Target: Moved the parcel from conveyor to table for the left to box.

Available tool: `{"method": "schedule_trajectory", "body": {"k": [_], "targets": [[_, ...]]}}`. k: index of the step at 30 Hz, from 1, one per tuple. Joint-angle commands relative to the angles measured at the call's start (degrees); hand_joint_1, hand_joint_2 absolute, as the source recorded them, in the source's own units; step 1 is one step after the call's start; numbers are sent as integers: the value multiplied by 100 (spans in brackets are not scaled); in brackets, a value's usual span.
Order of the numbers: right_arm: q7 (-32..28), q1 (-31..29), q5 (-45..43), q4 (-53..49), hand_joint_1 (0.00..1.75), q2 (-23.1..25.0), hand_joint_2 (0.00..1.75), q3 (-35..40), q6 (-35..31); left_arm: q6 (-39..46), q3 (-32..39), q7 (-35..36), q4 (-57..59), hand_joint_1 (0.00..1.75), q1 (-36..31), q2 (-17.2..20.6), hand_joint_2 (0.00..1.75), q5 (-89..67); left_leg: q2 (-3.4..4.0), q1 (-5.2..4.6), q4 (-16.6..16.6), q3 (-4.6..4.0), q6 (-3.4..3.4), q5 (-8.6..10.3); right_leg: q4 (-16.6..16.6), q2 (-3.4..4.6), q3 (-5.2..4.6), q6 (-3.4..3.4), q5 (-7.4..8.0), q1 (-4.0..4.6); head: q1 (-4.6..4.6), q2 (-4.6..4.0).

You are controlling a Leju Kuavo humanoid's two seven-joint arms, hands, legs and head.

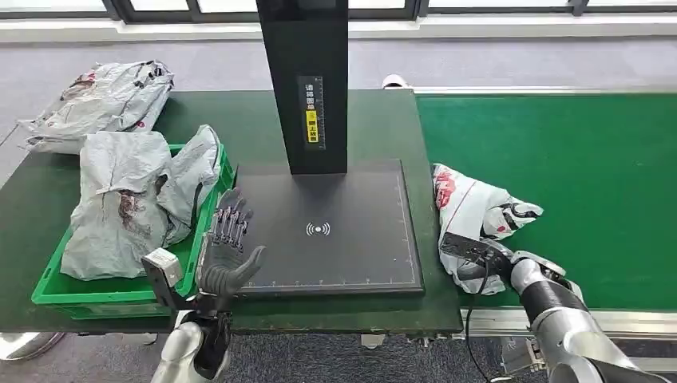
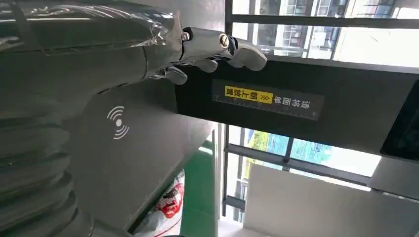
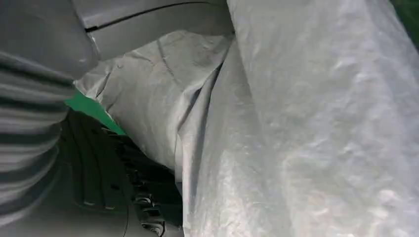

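Right hand (image 1: 477,254) reaches onto the green conveyor (image 1: 575,175) and lies against the near end of the white parcel (image 1: 473,209). In the right wrist view its dark fingers (image 3: 143,182) press into the crinkled grey-white plastic, but the hand is open and not gripping the parcel. That parcel lies on the belt just beside the black scanner plate (image 1: 327,231), still off the table (image 1: 32,199). Left hand (image 1: 227,251) is raised at the plate's left edge, fingers spread and holding nothing. Beside it, the green box (image 1: 120,297) holds 2 grey parcels (image 1: 120,203), and another grey bag (image 1: 100,100) lies on the table behind the box.
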Motion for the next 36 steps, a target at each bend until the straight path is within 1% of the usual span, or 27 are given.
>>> {"method": "schedule_trajectory", "body": {"k": [1,2,3,6,7,9,10,12,13,15,16,17,18,20,21,22,23,24,26,27,28,29,30,32,33,35,36], "targets": [[32,122,-292,419,175,357,175,248,109,-43,-87,22,162,0,-27,168,175,-27,-4,-3,-25,1,5,17,-17,-39,2,-4,9,1,0,0],[30,123,-318,408,175,346,175,237,93,-44,-89,22,158,0,-26,174,175,-26,-9,-3,-34,1,5,24,-24,-51,3,-9,14,1,0,0],[48,114,-390,402,175,344,175,208,67,-46,-96,22,144,0,-17,186,175,-26,2,10,-18,8,-5,10,-12,-24,7,-15,8,13,0,0],[52,66,-451,399,175,346,175,183,84,-48,-93,22,108,0,21,201,175,-25,-11,7,-39,6,-7,26,-25,-52,8,-19,15,11,0,-2],[60,40,-470,401,175,347,175,193,100,-39,-82,18,63,0,53,202,175,-21,-8,14,-26,12,-14,17,-16,-38,17,-20,7,17,0,0],[72,20,-495,399,175,357,175,199,93,-25,-64,15,23,0,81,200,175,-15,-11,8,-36,8,-11,26,-21,-51,13,-18,13,12,0,-2],[72,20,-495,399,175,357,175,199,93,-25,-64,15,23,0,81,200,175,-15,-4,12,-26,14,-15,17,-15,-35,18,-18,8,15,0,-2],[72,20,-495,399,175,357,175,199,93,-25,-64,15,23,0,81,200,175,-15,-13,8,-35,9,-13,25,-21,-52,17,-17,11,12,0,-2],[87,9,-507,403,175,368,175,201,92,-16,-52,14,1,0,91,200,175,-11,-11,10,-26,14,-16,18,-13,-42,21,-18,5,13,0,-2],[128,-31,-620,405,175,408,175,148,36,25,-14,19,-53,0,107,182,175,-5,-27,6,-36,4,-11,30,-23,-70,19,-16,11,10,0,-2],[167,-59,-719,414,175,438,175,93,16,42,0,27,-87,0,114,175,175,-7,-12,9,-24,16,-18,16,-12,-41,25,-18,4,12,0,-2],[212,-82,-835,408,175,482,175,25,-21,56,19,31,-128,0,126,170,175,-7,-12,5,-31,11,-15,21,-16,-49,21,-18,7,9,0,0],[262,-103,-981,404,175,526,175,-65,-65,74,43,40,-171,0,143,165,175,-5,-3,12,-19,18,-21,10,-7,-29,26,-20,2,14,0,-2],[368,-169,-1360,389,175,612,175,-307,-179,165,108,81,-280,0,202,139,175,-14,-1,7,-32,14,-17,19,-15,-41,19,-21,8,10,0,-2],[441,-217,-1591,376,175,644,175,-450,-247,196,134,97,-336,0,241,133,175,-19,5,11,-20,21,-21,10,-5,-23,23,-21,3,13,0,-2],[489,-249,-1779,363,175,657,175,-555,-286,208,146,109,-369,0,264,128,175,-25,-5,8,-24,16,-19,15,-7,-38,21,-21,4,10,0,-2],[544,-291,-1958,354,175,666,175,-665,-341,229,162,118,-397,0,283,117,175,-32,1,7,-28,12,-17,19,-10,-37,15,-21,9,10,0,-2],[603,-348,-2211,334,175,671,175,-820,-417,268,178,132,-431,0,306,95,175,-60,6,8,-17,13,-20,10,1,-18,14,-23,1,9,0,0],[647,-424,-2477,266,175,658,175,-978,-595,312,192,143,-475,0,341,72,175,-94,9,3,-26,0,-15,18,-4,-31,0,-24,7,6,0,-2],[614,-486,-2698,238,175,633,175,-1118,-644,333,201,146,-499,0,370,64,175,-110,7,7,-17,1,-20,10,3,-20,1,-24,1,8,0,-2],[563,-515,-2808,196,175,603,175,-1157,-683,347,203,143,-511,0,392,63,175,-127,0,5,-18,-2,-19,13,3,-31,-2,-23,0,7,0,0],[472,-541,-2951,142,175,577,175,-1220,-717,380,214,126,-527,0,421,59,175,-158,1,1,-23,-7,-17,17,1,-37,-7,-23,3,3,0,-2],[304,-576,-3168,70,175,539,175,-1281,-660,407,224,99,-549,0,459,54,175,-191,-1,5,-14,-8,-22,11,8,-25,-8,-24,-2,5,0,-2],[144,-612,-3439,-84,175,507,175,-1206,-712,434,251,65,-578,0,515,35,175,-220,-8,-2,-23,-17,-16,18,5,-47,-15,-23,0,-1,0,-2],[-21,-600,-3708,-285,175,510,175,-1035,-709,469,289,30,-623,0,575,10,175,-245,-14,3,-13,-19,-20,12,11,-39,-17,-23,-3,2,0,-2],[-183,-520,-4077,-641,175,552,175,-787,-689,501,328,-9,-662,0,648,-28,175,-278,-18,-4,-20,-28,-17,18,8,-56,-25,-21,-2,-3,0,0],[-157,-493,-4189,-760,175,564,175,-699,-684,498,334,-14,-657,0,661,-36,175,-285,-26,-3,-20,-32,-16,20,6,-66,-26,-21,-3,-2,0,-2]]}}
